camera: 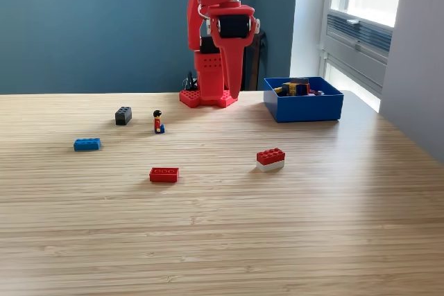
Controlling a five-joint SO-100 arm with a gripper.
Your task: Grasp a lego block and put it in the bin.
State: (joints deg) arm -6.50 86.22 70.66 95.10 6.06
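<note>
Jaws, top centre of my frame, pointed down, part open and empty; blue bin (pixel 303 107) right of them; red block (pixel 164 175) on bench (pixel 222 240).

The table (pixel 222 240) is showing pale wood with fine straight grain and a soft matt sheen. The bin (pixel 305 108) is looking like smooth bright blue plastic, faintly glossy. The arm (pixel 218 32) is reading as matt red plastic; the red block (pixel 164 175) is appearing as smooth studded plastic
</note>
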